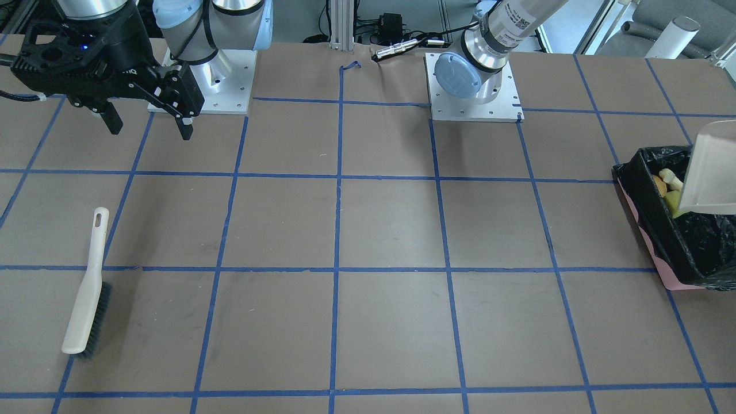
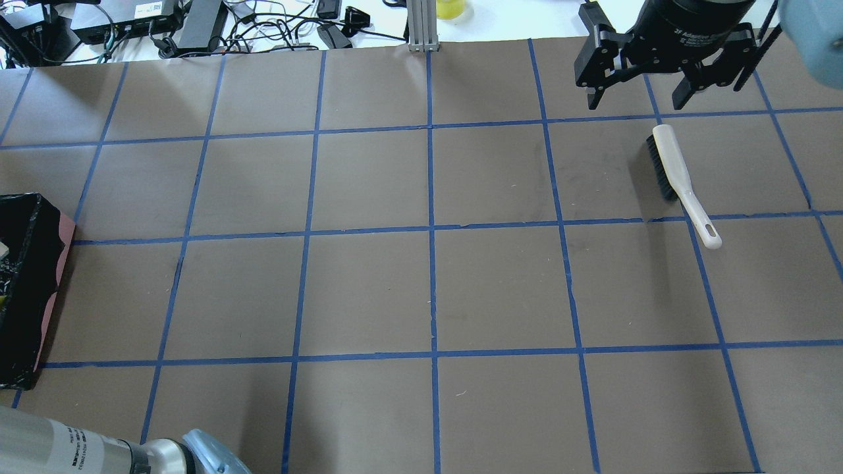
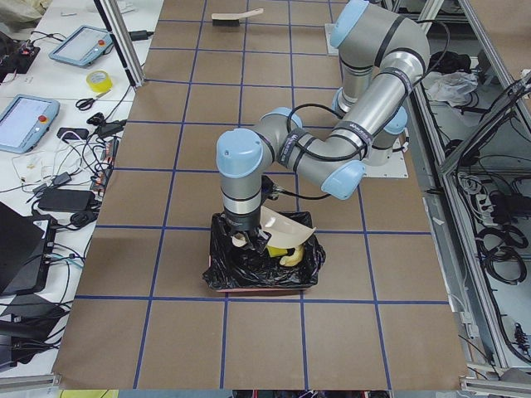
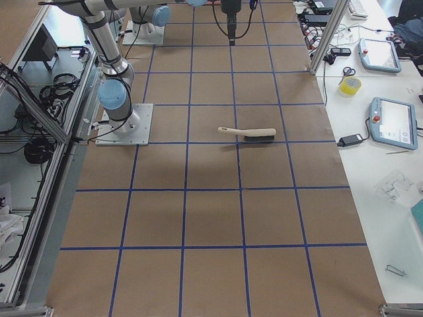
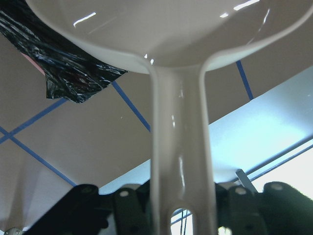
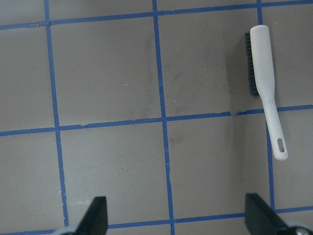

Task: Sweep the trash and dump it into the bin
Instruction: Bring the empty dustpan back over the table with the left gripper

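The pink bin with its black bag [image 1: 637, 175] stands at the table's end on my left side; it also shows in the overhead view [image 2: 29, 276] and the exterior left view [image 3: 224, 267]. Inside lie the bread roll [image 1: 659, 186], a pale tan croissant [image 1: 670, 179] and the green-and-yellow sponge [image 1: 674, 204]. My left gripper [image 5: 181, 200] is shut on the handle of the beige dustpan [image 1: 711, 172], which is tilted steeply over the bin [image 3: 286, 228]. My right gripper [image 1: 150, 125] is open and empty, high above the table near its own base [image 2: 637, 100].
A beige hand brush with dark bristles [image 1: 86, 293] lies flat on the table on my right side, just in front of the right gripper [image 2: 681, 178], and shows in the right wrist view [image 6: 264, 73]. Blue tape lines grid the brown table top.
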{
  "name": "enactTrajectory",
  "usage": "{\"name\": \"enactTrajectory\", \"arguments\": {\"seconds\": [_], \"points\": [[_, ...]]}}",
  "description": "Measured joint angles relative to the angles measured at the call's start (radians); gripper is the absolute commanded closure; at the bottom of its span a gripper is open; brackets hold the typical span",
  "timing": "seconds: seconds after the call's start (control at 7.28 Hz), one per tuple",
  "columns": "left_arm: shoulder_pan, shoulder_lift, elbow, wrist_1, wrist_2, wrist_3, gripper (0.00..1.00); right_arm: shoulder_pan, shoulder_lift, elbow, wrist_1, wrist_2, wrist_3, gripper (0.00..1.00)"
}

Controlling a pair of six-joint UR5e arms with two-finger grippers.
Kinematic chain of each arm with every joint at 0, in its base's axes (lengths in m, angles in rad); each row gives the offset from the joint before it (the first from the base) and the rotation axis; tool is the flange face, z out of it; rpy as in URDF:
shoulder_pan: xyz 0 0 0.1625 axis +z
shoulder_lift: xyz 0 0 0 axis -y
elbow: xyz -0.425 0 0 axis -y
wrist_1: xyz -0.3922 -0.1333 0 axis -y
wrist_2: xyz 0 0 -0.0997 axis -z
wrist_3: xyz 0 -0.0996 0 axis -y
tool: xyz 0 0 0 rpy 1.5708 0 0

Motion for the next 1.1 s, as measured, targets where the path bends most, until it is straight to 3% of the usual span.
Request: {"name": "enactTrajectory", "arguments": {"seconds": [0.41,1.1], "points": [[-0.091,0.005,0.058,-0.211,-0.089,-0.231,1.0,0.0,0.0,0.0,-0.001,0.001,0.003,0.0],[-0.445,-0.047,0.031,-0.217,-0.116,-0.773,1.0,0.0,-0.001,-0.001,-0.001,0.0,0.002,0.0]]}}
